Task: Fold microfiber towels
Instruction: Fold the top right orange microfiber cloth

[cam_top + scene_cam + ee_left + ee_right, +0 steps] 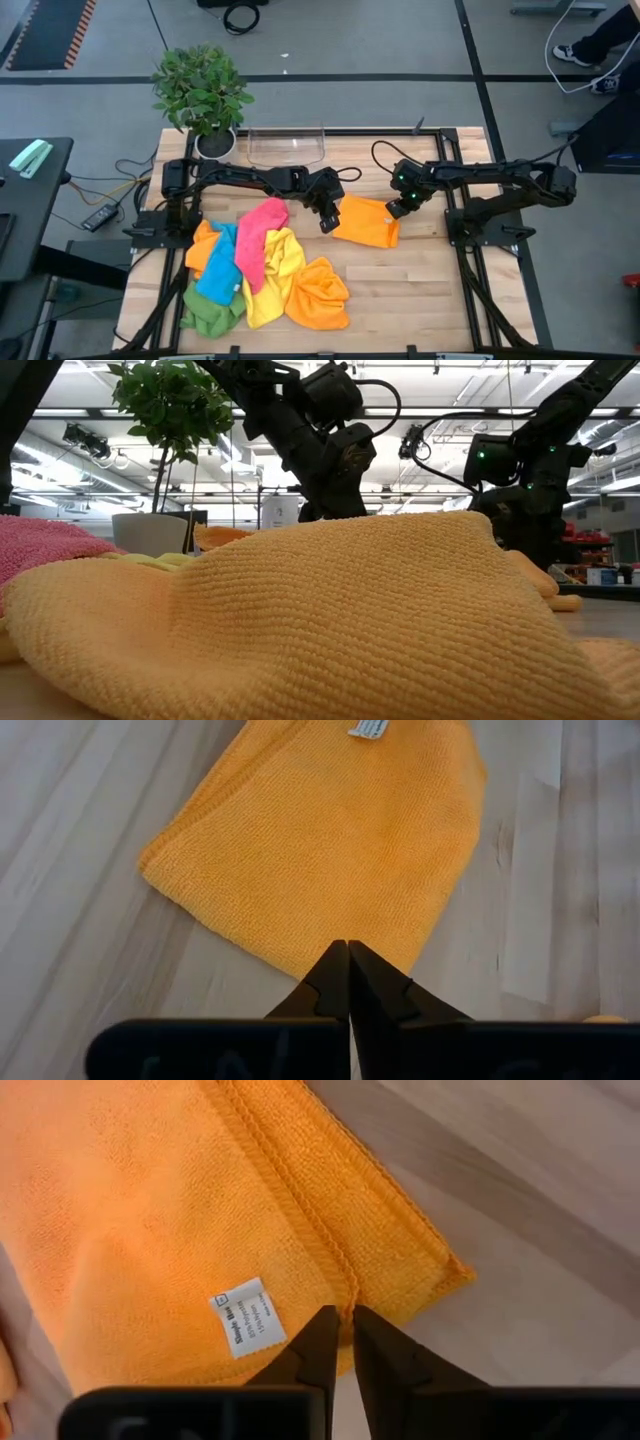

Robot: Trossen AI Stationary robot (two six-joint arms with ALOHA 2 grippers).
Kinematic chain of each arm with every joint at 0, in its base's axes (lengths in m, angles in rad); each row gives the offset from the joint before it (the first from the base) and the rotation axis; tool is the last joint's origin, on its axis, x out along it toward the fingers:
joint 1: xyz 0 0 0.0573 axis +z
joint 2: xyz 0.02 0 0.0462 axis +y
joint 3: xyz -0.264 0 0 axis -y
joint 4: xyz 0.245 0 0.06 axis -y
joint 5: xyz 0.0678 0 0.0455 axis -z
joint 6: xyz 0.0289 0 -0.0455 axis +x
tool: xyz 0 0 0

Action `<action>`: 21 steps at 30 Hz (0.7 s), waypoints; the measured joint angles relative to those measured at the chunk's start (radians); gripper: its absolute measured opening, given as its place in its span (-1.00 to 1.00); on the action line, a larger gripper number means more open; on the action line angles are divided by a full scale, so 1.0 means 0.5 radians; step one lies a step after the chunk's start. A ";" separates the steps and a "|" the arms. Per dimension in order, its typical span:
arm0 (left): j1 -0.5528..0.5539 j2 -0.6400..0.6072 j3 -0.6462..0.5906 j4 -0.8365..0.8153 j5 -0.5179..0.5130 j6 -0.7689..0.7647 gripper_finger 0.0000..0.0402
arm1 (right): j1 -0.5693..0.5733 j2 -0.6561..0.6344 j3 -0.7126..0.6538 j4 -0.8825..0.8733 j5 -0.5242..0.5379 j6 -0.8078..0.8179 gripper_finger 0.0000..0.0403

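A folded orange towel (pixel 365 222) lies flat on the wooden table (pixel 440 290), right of centre, a white label (pixel 245 1316) on its top. My left gripper (pixel 328 224) is shut above the towel's left edge. My right gripper (pixel 396 210) stands at the towel's far right end, its fingers closed on the hem beside the label. A loose pile of pink (pixel 258 235), blue (pixel 220 268), yellow (pixel 272 275), orange (pixel 320 295) and green (pixel 205 315) towels lies at the table's near left. My left gripper (pixel 348 952) hovers at a slant above the orange towel's edge (pixel 300 955) with its fingers shut. No cloth lies between them. The towel is flat on the table under the tips. My right gripper (pixel 343 1320) pinches the stitched hem (pixel 335 1275) between its two fingers, close to the label and a corner (pixel 455 1275). It comes from above at a slant. Two hems lie side by side there. The towel stays flat on the table.
A clear plastic tray (pixel 286 145) and a potted plant (pixel 205 95) stand at the table's far edge. Bare wood lies near the front right. In the low view a yellow towel (pixel 330 620) fills the foreground and hides the table behind it.
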 joint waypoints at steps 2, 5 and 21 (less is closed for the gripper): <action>0.000 0.000 0.000 -0.001 0.000 0.000 -0.92 | 0.000 0.000 0.000 0.000 -0.001 0.000 -0.80; 0.000 0.000 0.000 0.000 0.000 -0.002 -0.89 | -0.001 -0.012 0.001 -0.008 -0.001 0.000 -0.80; -0.001 0.000 0.000 -0.001 0.000 -0.004 -0.94 | -0.022 -0.100 0.183 -0.267 0.137 -0.067 -0.81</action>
